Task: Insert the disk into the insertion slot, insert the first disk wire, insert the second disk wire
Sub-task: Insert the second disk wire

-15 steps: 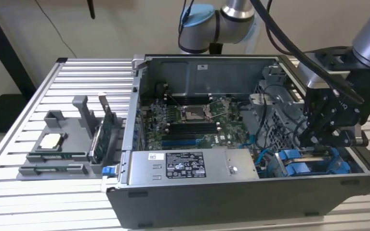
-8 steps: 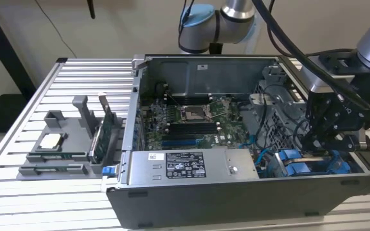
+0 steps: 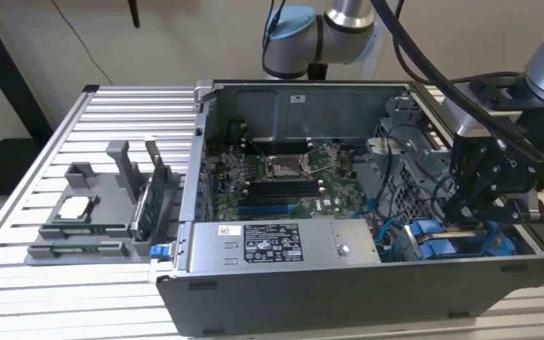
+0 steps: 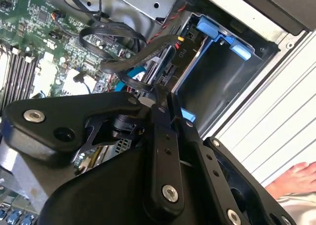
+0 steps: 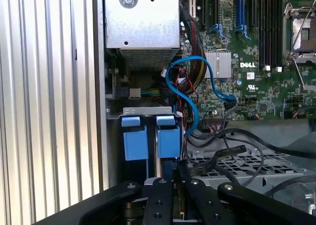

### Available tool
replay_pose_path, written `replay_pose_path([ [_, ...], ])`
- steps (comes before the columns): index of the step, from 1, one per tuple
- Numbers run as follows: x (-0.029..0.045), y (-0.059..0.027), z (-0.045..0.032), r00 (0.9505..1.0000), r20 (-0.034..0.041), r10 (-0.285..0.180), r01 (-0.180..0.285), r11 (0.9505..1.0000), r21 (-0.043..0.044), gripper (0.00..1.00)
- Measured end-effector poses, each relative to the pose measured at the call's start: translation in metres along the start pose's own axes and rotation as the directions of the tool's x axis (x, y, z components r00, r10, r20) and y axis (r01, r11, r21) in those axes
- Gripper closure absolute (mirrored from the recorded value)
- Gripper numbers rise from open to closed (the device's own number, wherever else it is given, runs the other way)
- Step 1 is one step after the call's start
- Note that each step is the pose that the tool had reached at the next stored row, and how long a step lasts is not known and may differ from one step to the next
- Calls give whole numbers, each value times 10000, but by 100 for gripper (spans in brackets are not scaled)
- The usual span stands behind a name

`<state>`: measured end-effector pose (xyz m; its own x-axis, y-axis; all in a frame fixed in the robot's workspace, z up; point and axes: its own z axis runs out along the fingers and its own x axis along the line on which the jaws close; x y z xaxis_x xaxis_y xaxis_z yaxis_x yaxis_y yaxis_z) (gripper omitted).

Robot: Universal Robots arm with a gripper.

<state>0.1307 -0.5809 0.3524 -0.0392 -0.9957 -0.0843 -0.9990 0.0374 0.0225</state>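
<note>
Black multi-link gripper (image 3: 475,212) is reaching down into the open dark grey computer case (image 3: 348,297), at the corner on the exterior view's right; fingers (image 4: 165,136) are sitting close together over a black flat wire connector (image 4: 170,69), though whether they are actually pinching anything I cannot tell; the silver-grey disk in its bright blue plastic carrier (image 5: 148,138) is sitting in the dark grey metal insertion slot (image 4: 217,82), blue tabs showing at the bay mouth in both wrist views; a thin blue data cable (image 5: 185,94) is looping beside the green motherboard (image 5: 256,62); the silver power-supply box (image 3: 272,244) is lying along the near case wall; a grey parts holder (image 3: 93,212) is standing on the slatted metal table (image 3: 26,283)
</note>
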Motion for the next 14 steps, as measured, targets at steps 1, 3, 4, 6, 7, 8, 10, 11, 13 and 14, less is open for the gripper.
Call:
replay_pose_path([
  [1,0,0,0,10000,0,0,0,10000,0,84],
  [3,0,0,0,10000,0,0,0,10000,3,84],
  [4,0,-1,0,10000,0,-2,2,10000,8,84],
  [6,1,0,0,10000,2,-4,4,10000,43,84],
  [7,1,0,1,10000,3,-6,6,10000,67,84],
  [8,1,1,2,10000,5,-9,9,9999,112,84],
  [10,1,0,6,10000,19,-29,28,9996,298,84],
  [11,1,0,8,10000,29,-42,41,9992,399,84],
  [13,1,-1,16,10000,62,-60,57,9988,496,84],
  [14,1,-1,24,9999,78,-71,67,9986,517,84],
])
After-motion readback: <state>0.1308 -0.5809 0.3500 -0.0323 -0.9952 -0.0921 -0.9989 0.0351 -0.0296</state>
